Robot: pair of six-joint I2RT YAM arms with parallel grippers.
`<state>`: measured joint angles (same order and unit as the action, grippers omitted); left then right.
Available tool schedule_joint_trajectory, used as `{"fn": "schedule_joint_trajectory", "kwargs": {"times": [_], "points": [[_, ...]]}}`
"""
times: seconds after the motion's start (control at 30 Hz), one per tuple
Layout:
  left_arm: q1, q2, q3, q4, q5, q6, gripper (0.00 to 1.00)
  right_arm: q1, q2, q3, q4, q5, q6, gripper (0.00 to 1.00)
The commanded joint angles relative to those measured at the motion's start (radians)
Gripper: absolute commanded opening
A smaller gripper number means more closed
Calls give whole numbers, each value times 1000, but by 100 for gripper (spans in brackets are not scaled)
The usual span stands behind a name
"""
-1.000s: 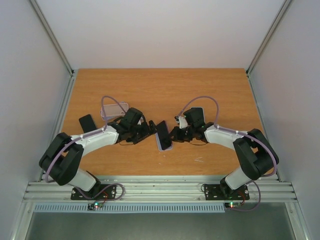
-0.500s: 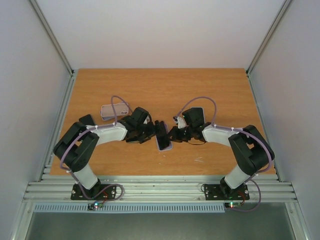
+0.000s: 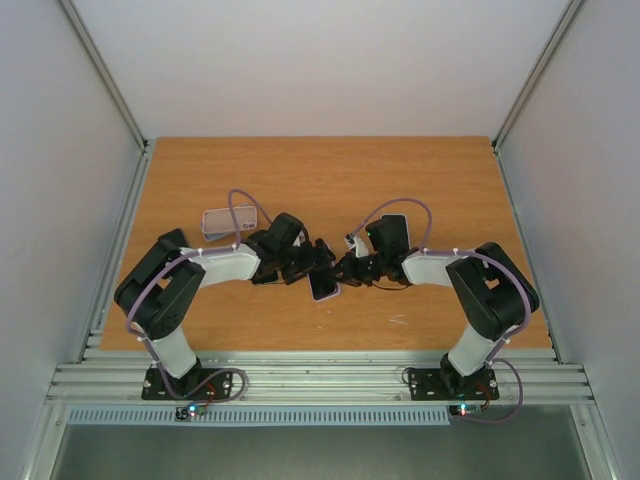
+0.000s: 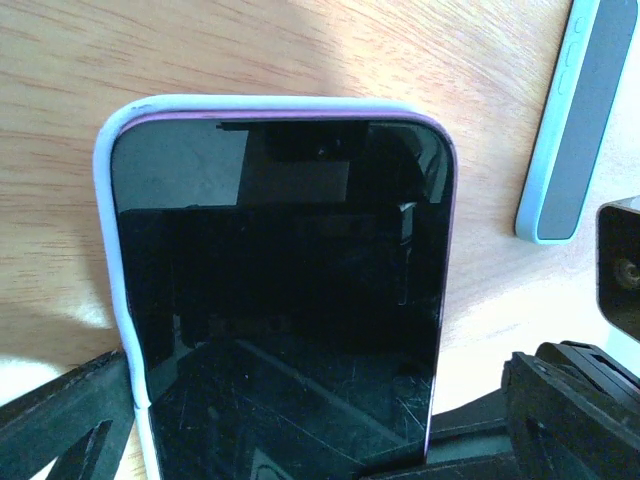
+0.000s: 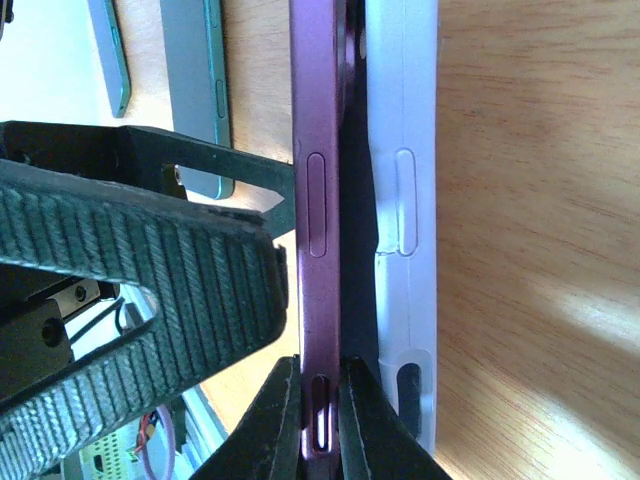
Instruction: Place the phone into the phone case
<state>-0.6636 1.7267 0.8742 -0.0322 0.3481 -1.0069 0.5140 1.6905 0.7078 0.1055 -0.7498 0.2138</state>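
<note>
**A:** What's the setting?

**B:** A wooden table (image 3: 320,170) boxed in by white walls (image 3: 320,60), with a metal rail (image 3: 320,380) along the near edge.

**A:** Start at the left.

**B:** A grey slab (image 3: 228,220) lies flat at back left. The left arm (image 3: 215,268) reaches in toward the middle. The left gripper (image 3: 305,264) stands wide, with a finger (image 4: 60,425) on each side of the phone. I can't tell whether either one touches it.

**A:** And the phone?

**B:** The phone (image 3: 323,285) is mid-table, toward the front, between the two grippers. It has a dark screen and a purple edge. In the left wrist view the white case (image 4: 108,260) wraps the top and left of the screen, and on the right only the purple edge shows. In the right wrist view a dark gap runs between the phone's side and the case wall, so that side isn't seated.

**A:** The right gripper?

**B:** The right gripper (image 5: 320,415) is narrow, its fingertips pinched on the phone's purple edge. The case wall is just beside them, against the wood.

**A:** Further right?

**B:** A dark slab with a pale rim (image 3: 396,228) lies just behind that gripper. The right arm (image 3: 440,268) folds back toward its base.
</note>
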Motion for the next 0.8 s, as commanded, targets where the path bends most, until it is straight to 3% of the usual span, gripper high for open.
{"fn": "schedule_joint_trajectory", "kwargs": {"times": [0.0,0.17,0.5,0.77], "points": [[-46,19,-13,62,34,-32,99,41,73,-20,75,-4,81,1],[-70,-19,-33,38,8,-34,99,53,66,-46,38,52,72,3],[-71,-103,-92,-25,-37,-18,99,53,-34,-16,-129,125,-6,25],[-71,-145,-96,-95,-77,1,99,65,-109,43,-306,210,-86,34]]}}
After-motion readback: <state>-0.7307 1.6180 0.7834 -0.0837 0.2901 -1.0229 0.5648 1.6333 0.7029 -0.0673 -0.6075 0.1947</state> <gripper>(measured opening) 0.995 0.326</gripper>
